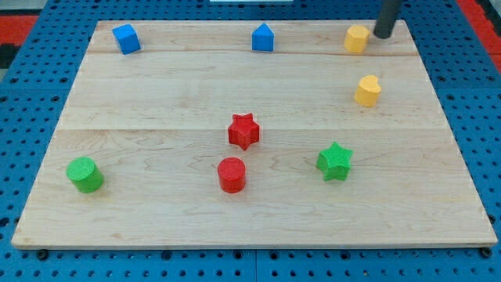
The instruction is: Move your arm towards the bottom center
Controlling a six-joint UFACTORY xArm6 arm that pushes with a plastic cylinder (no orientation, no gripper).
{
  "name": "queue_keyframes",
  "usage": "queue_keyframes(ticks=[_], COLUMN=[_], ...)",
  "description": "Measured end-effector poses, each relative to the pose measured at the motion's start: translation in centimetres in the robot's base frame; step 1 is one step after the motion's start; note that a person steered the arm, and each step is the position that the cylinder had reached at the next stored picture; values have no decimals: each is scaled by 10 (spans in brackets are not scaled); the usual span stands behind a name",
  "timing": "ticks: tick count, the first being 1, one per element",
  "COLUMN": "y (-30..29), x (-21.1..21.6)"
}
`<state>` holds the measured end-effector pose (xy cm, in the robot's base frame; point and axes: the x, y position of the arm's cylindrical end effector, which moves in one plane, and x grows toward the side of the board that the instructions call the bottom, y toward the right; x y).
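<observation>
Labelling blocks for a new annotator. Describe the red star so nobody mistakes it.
On the wooden board, look near the middle. The red star lies there, just above the red cylinder; it has points, not a round top. The green star sits further right.

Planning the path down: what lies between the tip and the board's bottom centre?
In the camera view, from my tip, the yellow heart and green star sit roughly along that line.
</observation>
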<state>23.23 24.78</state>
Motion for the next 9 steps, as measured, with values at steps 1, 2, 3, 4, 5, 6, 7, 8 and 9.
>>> queue_keyframes(ticks=[1,2,3,4,5,6,7,8,9], y=[27,30,30,42,45,61,54,25,-34], x=[12,12,12,29,42,93,155,220,282])
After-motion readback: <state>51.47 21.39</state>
